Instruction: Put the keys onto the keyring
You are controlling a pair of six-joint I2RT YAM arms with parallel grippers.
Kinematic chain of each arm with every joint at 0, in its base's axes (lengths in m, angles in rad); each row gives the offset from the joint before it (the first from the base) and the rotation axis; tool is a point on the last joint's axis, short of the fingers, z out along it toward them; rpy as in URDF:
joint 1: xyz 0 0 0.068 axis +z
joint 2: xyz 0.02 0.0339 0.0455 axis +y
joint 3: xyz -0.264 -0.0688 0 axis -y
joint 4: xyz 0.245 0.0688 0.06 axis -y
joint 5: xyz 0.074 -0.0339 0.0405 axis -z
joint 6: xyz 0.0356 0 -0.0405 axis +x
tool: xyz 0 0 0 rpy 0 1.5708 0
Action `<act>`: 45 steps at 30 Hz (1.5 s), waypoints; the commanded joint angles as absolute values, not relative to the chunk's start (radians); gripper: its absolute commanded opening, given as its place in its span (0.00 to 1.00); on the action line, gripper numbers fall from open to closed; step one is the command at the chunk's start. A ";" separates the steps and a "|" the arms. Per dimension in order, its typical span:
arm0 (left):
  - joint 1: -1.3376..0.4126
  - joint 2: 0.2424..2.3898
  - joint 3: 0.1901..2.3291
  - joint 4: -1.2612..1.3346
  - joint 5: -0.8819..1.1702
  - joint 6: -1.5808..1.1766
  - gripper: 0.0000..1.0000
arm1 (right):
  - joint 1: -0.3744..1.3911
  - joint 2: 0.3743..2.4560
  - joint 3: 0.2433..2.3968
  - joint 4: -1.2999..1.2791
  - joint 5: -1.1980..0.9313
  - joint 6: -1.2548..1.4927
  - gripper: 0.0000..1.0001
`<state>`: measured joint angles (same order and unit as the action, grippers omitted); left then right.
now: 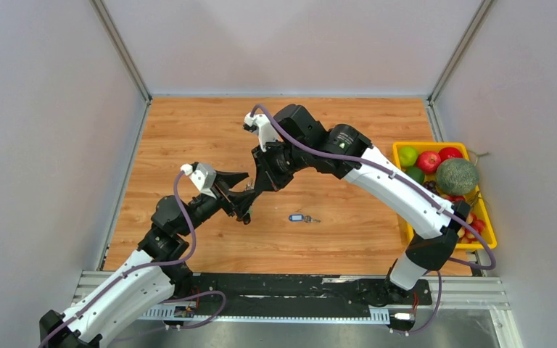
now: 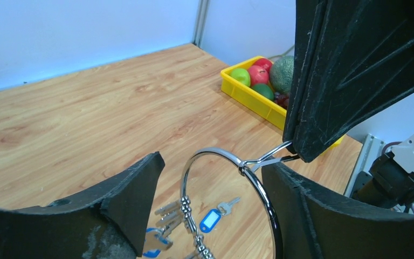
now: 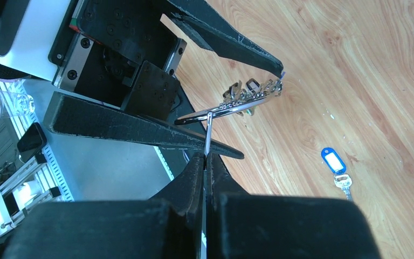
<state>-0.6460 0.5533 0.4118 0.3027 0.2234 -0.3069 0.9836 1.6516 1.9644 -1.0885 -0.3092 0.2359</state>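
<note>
**Ring held up between two pincers, one key on the worktop**

Both arms meet above the middle of the worktop [image 1: 188, 130]. The right pincer [image 3: 207, 156] is clenched tight on a thin wire stub that joins the ring [image 2: 211, 150], and holds the ring clear of the wood. From the left wrist view the ring stands nearly upright, its top arc level with the fingertips.

The left pincer [image 2: 213, 164] is spread wide, one finger on each side of the ring. In that view a gap shows between the ring and the finger [image 2: 135, 199] on the left of the picture. The other finger sits just beside the ring's far edge, and I cannot tell whether it touches.

A bunch of keys [image 2: 171, 211] already hangs on the lower part of the ring, close to the left pincer's fingers.

A blue-tag key [image 1: 297, 217] lies flat on the worktop by itself, below and a little right of the pincers, apart from the ring.

At the right edge stands a yellow bin [image 2: 248, 97] of fruit [image 1: 428, 161], well apart from the work.
</note>
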 commanded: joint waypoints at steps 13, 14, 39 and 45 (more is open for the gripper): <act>-0.643 0.548 0.384 0.425 0.269 -0.270 0.52 | 0.981 1.671 2.025 -1.075 -0.369 0.278 0.00; -0.643 0.547 0.382 0.437 0.274 -0.268 0.48 | 0.980 1.672 2.025 -1.077 -0.373 0.278 0.00; -0.647 0.485 0.415 0.437 0.333 -0.278 0.00 | 0.979 1.664 2.045 -1.087 -0.364 0.278 0.12; -0.647 0.480 0.432 0.434 0.319 -0.305 0.00 | 0.980 1.586 2.015 -1.046 -0.256 0.254 0.39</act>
<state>-0.6464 0.4946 0.3687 0.3836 0.3088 -0.2852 0.9768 1.6768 2.0045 -1.0874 -0.3405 0.2615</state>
